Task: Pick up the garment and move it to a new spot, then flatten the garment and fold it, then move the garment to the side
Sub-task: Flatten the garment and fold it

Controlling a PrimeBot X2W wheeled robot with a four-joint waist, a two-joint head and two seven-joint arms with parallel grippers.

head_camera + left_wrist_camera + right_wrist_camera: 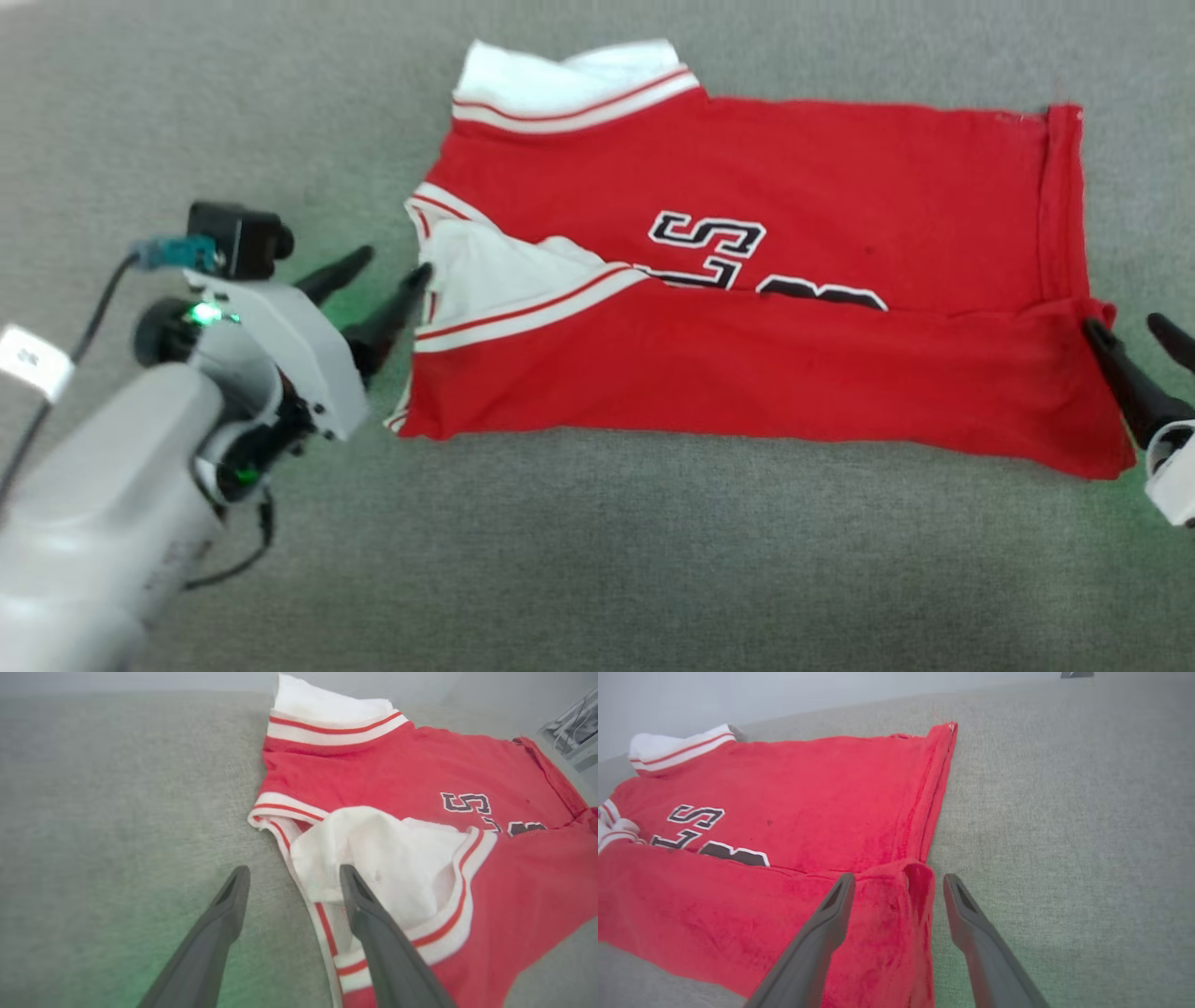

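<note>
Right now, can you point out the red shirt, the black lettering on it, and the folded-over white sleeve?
garment [747, 373], head view, on the folded-over red flap.
black lettering [707, 235], head view, on the letter S.
white sleeve [397, 858], left wrist view, on its bunched white cloth.

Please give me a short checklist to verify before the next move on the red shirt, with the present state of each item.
1. Left end effector open: ok.
2. Right end effector open: ok.
3. Red jersey shirt with white sleeves lies on the grey cloth surface: ok.
4. Near edge folded over the black lettering: ok.
5. Near white sleeve flat: not ok, bunched.
6. Both end effectors apart from fabric: cannot tell.
</note>
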